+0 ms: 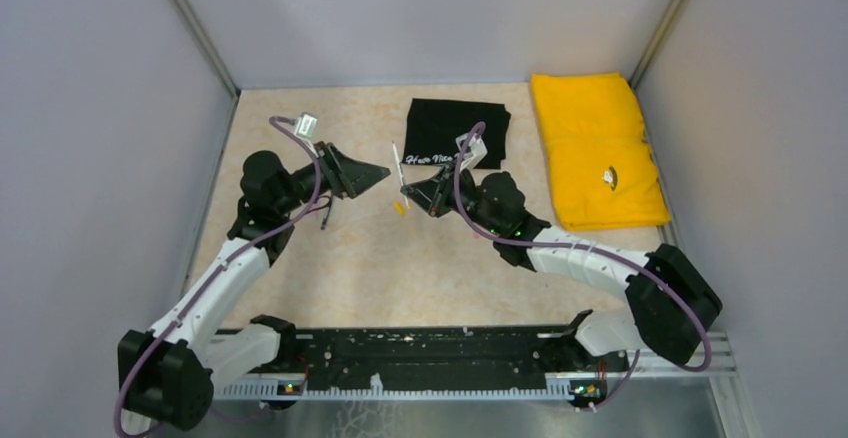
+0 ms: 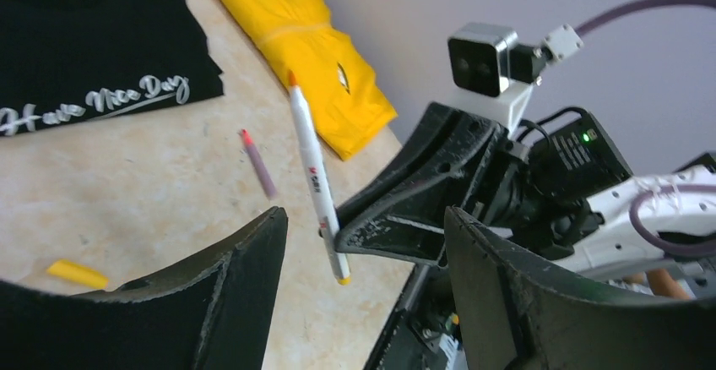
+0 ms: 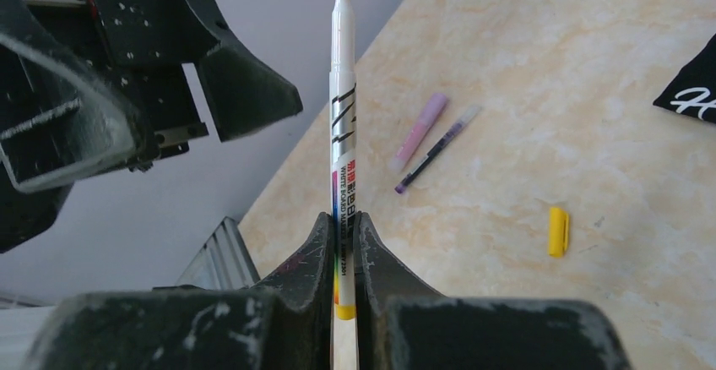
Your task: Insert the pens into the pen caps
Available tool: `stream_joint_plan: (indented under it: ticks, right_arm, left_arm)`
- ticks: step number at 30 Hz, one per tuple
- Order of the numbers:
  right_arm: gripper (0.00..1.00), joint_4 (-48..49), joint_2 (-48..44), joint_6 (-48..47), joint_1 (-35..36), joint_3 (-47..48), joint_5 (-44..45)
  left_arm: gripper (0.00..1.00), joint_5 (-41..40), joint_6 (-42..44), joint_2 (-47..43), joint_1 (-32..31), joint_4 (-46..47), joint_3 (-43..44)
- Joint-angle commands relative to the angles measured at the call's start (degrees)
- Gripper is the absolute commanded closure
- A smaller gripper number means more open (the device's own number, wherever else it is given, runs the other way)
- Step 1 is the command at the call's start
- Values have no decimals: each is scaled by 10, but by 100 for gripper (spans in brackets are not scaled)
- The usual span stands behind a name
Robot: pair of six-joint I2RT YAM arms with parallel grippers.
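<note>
My right gripper (image 3: 342, 218) is shut on the black-and-white pen (image 3: 344, 116) and holds it above the table, orange tip pointing away. The pen also shows in the top view (image 1: 398, 163) and the left wrist view (image 2: 314, 180). My left gripper (image 2: 363, 218) is open and empty, facing the pen a short way off; in the top view it (image 1: 372, 173) is left of the right gripper (image 1: 408, 191). An orange-yellow cap (image 3: 557, 231) (image 1: 400, 208) lies on the table below the grippers. A pale pink pen (image 3: 420, 129) and a thin purple-tipped pen (image 3: 439, 146) lie side by side. A red-tipped pen (image 2: 257, 163) lies flat.
A folded black shirt (image 1: 455, 128) with white lettering lies at the back middle. A folded yellow cloth (image 1: 595, 148) lies at the back right. Grey walls enclose the table on three sides. The black mounting rail (image 1: 430, 353) runs along the near edge.
</note>
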Motion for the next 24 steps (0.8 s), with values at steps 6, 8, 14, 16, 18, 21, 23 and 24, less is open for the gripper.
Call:
stream_joint_plan:
  ticks: [6,8,14,16,18,21,23,24]
  right_arm:
    - [100,103,-27,19,-3,2,-41]
    - [100,121,-30,16,-2,-6,-50]
    - [100,132,-33,6,-2,-15,-65]
    - [100,132,-34,6,-3,-14,-66]
    - [100,135,-34,5,-2,-14,-69]
    - [100,136,-35,6,-3,-13,-71]
    - [100,134,-35,3,-3,-11,-71]
    - [100,131,-35,2,-2,-9,-71]
  left_arm:
    - [35,-11,11,17,-81,35,8]
    - [39,-39,2,12,-84,34,5]
    - [44,-86,-14,4,-84,62,6]
    - [45,-81,-12,12,-84,62,12]
    - [48,-72,-12,24,-85,60,15]
    - [56,-66,-11,32,-87,55,12]
    - [60,-72,-9,31,-91,52,7]
    - [62,-75,-9,30,-93,52,4]
